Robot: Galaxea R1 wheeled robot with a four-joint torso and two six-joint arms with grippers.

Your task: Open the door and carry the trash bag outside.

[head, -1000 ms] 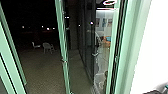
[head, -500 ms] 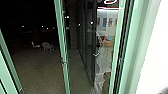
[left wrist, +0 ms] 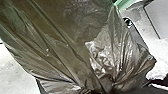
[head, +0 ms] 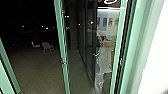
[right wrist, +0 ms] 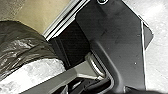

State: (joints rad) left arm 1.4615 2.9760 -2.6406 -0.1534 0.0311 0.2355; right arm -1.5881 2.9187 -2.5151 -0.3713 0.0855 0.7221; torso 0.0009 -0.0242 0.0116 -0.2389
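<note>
A green-framed glass door (head: pixel 63 47) stands open in the head view, with a small fitting (head: pixel 64 63) on its edge. Past the opening lies a dark paved yard (head: pixel 37 72), where two pale chairs (head: pixel 47 46) (head: pixel 35 45) stand near each other and small lights (head: pixel 47 28) dot the blackness behind. Through the glass, a lit room shows framed pictures (head: pixel 104 22) on its wall and something orange and blue (head: pixel 108 41) below them.

The trash bag (left wrist: pixel 107 60), dark and shiny, is up close before the left wrist camera, its creases drawing together in tight bunches. In the right wrist view it bulges beside the robot's own jointed bar, above a crumpled whitish patch (right wrist: pixel 37 72). A pale floor (right wrist: pixel 157 65) lies beyond the robot's plate. Whether either gripper is open or closed cannot be told.
</note>
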